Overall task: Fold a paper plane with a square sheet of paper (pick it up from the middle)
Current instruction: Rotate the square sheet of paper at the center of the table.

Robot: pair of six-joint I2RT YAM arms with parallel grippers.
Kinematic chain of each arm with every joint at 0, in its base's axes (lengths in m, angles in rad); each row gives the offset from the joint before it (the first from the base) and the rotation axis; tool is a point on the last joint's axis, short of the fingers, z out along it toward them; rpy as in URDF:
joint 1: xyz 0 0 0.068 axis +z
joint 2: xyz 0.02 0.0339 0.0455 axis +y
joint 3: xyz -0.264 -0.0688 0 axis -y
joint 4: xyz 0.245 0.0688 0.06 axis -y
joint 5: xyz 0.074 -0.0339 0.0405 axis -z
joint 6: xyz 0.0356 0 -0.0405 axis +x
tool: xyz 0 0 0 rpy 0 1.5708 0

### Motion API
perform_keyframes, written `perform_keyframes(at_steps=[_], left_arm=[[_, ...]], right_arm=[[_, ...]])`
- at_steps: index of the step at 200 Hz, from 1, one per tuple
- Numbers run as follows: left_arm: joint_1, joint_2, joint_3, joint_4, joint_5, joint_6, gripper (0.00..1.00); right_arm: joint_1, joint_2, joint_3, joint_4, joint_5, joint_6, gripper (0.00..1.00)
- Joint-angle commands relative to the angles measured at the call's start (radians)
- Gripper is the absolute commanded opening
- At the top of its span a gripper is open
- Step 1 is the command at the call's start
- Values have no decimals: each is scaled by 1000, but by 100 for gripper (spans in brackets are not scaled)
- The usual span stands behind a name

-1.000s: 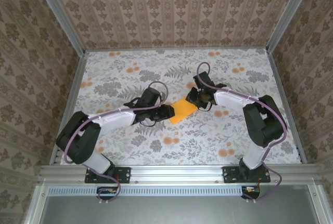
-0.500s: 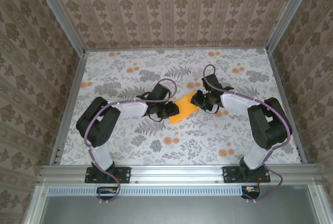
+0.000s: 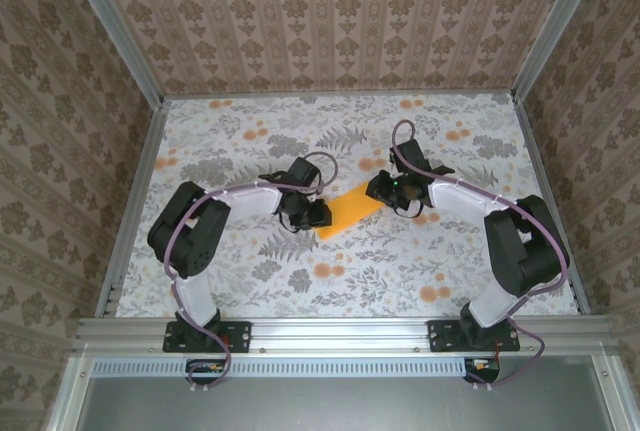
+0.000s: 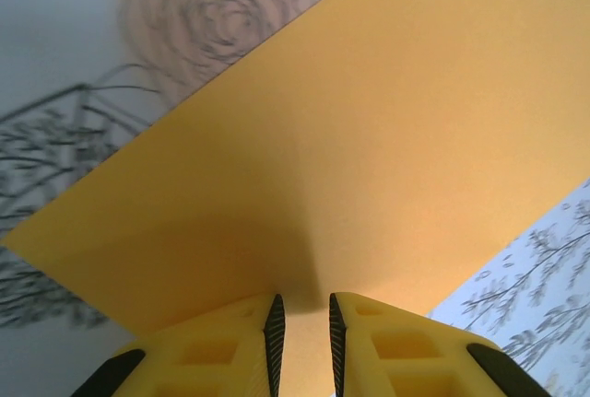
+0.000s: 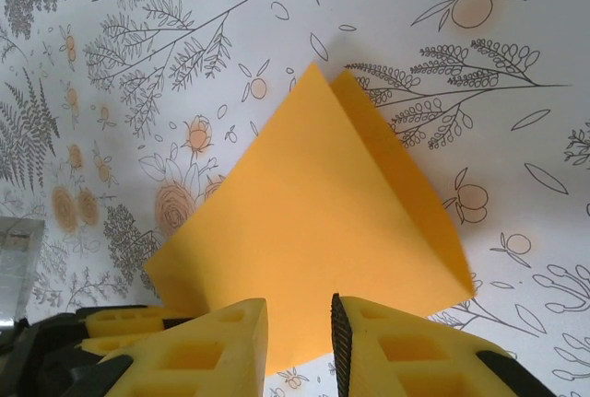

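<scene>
The square sheet of paper is plain orange-yellow and lies on the flowered table between my two grippers. In the right wrist view the sheet has a second layer showing along its right side. My left gripper is at the sheet's left edge. Its jaws stand a narrow gap apart, with the sheet running under and between them. My right gripper is at the sheet's far right edge, its jaws slightly apart over the paper. The left fingers show there too.
The table is ringed by patterned walls with aluminium posts. An aluminium rail runs along the near edge by the arm bases. Small orange flower prints dot the cloth around the sheet.
My left gripper has come down at the sheet's left edge and its jaws have narrowed, while the left elbow swung back and up. The right gripper stays at the sheet's right edge.
</scene>
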Motion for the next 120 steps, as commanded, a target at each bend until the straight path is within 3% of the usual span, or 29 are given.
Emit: perform_keyframes(at_steps=[1,32,57,90,120], left_arm=[[37,-24,19,-145,-46,172,23],[77,-20,52,-172,-23,311,21],[81,-29,72,-171,-1,338,20],[74,-82,47,-104,32,252,20],[40,-149,-50,55,47,59,18]], right_arm=[[9,-28,-23,16,-32,-1,27],[46,-17,-24,52,-35,11,26],[92,19,-5,86,-38,33,22],[156,80,9,170,-50,80,15],[189,98,-31,258,-51,132,12]])
